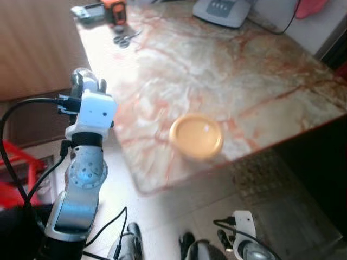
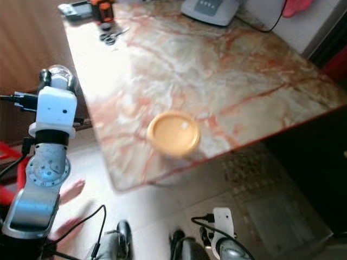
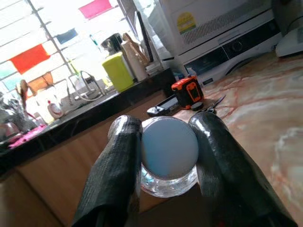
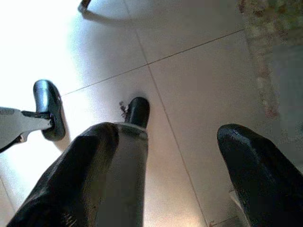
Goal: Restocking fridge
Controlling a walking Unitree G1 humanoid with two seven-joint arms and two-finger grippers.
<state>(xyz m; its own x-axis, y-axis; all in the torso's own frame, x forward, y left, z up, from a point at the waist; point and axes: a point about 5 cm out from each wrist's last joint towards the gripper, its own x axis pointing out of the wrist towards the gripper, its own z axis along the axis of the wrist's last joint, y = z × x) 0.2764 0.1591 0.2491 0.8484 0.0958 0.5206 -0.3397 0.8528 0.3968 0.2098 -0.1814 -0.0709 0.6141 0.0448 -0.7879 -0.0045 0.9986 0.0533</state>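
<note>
At the far left of the scene, beside the left edge of the marble table (image 1: 227,70), the left arm is raised, and the left gripper (image 3: 169,156) is closed on a clear glass jar with a pale blue lid (image 3: 169,147). In the left wrist view, the two black fingers (image 3: 118,165) are pressed against the two sides of the jar, and the round lid is seen between them. The jar is held just off the table edge, above the floor, not on the marble. Behind it in the same view, an orange tape measure (image 3: 188,91) and a pair of scissors (image 3: 214,103) are seen on the far part of the table, and a yellow-green container (image 3: 118,71) stands on a dark counter further back. On the front part of the table, close to its near edge, a container with a round orange lid (image 1: 196,135) is placed, well apart from the held jar. At the far end of the table, a grey device (image 1: 221,11) is seen. Lower and to the right, the right arm hangs down over the tiled floor (image 4: 199,94), and the right gripper (image 4: 184,161) is seen with its fingers spread apart and nothing between them. A patterned mat (image 1: 260,173) lies on the floor under the near right part of the table.
</note>
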